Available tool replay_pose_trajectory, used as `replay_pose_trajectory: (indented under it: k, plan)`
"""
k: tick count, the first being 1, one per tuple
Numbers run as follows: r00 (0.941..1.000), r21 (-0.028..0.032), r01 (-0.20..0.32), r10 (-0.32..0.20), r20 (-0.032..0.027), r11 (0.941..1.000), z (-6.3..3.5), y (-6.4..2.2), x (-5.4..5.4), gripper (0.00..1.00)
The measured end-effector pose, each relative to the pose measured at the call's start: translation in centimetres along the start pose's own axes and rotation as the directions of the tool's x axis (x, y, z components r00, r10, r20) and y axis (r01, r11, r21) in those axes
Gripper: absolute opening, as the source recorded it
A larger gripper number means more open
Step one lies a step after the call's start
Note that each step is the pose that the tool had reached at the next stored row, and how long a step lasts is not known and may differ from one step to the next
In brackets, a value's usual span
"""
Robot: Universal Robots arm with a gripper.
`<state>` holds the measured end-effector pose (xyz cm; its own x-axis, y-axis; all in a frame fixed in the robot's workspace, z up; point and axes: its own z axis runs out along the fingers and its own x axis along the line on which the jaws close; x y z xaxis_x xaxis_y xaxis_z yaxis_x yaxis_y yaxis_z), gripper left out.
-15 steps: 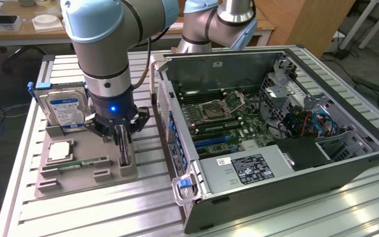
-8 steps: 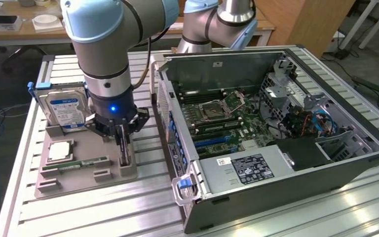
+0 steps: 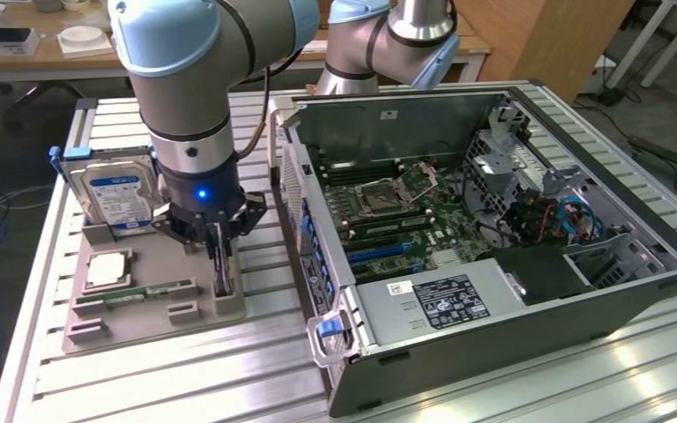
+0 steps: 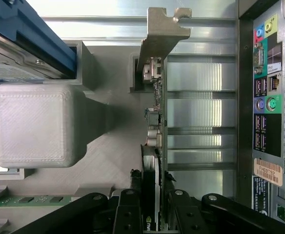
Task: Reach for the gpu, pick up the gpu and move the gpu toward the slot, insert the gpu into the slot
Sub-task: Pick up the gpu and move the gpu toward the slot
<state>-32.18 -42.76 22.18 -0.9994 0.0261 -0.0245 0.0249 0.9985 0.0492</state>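
Note:
The gpu (image 3: 223,287) is a thin dark card standing on edge in the grey holder (image 3: 156,330) beside the open computer case. In the wrist view the gpu (image 4: 155,109) runs away from the camera and ends in a silvery metal bracket (image 4: 162,34). My gripper (image 3: 222,264) points straight down over it, with one black finger on each side of the card. The wrist view shows the gripper (image 4: 151,183) pressed against both faces, shut on the card, which still sits in the holder. The blue slot (image 3: 380,253) lies on the motherboard inside the case.
In the same holder a blue-labelled hard drive (image 3: 121,194) stands upright, with a processor chip (image 3: 106,269) lying flat and a green memory stick (image 3: 133,295) standing on edge. The open case (image 3: 621,291) lies on the slatted metal table (image 3: 174,379), its rear ports (image 4: 262,97) close to the card.

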Motion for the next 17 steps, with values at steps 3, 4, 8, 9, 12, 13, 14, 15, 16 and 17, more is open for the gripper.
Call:
replay_pose_trajectory:
  k: [3,4,8,9,12,13,14,15,16,17]
  plan:
    - [1.0,0.0,0.0,0.0,0.0001,1.0,0.0,0.0,0.0,0.27]
    - [1.0,0.0,0.0,0.0,0.0001,1.0,0.0,0.0,0.0,0.27]
    - [1.0,0.0,0.0,0.0,0.0001,1.0,0.0,0.0,0.0,0.27]
    - [1.0,0.0001,0.0,0.0,0.0001,1.0,0.0,0.0,0.0,0.27]
    - [1.0,-0.007,0.0,0.0,0.0001,1.0,-0.24,0.01,-0.01,0.27]
    - [1.0,-0.0136,0.0,0.0,-0.0002,0.9999,-0.38,0.02,-0.01,0.27]
    - [1.0,-0.0198,-0.001,0.001,-0.0002,0.9998,-0.51,0.02,-0.02,0.27]
    - [1.0,-0.0257,-0.001,0.001,-0.0005,0.9997,-0.63,0.03,-0.02,0.27]
    - [1.0,-0.0306,-0.001,0.001,-0.0007,0.9995,-0.75,0.04,-0.02,0.27]
    - [1.0,-0.0357,-0.001,0.001,-0.0008,0.9994,-0.86,0.04,-0.02,0.27]
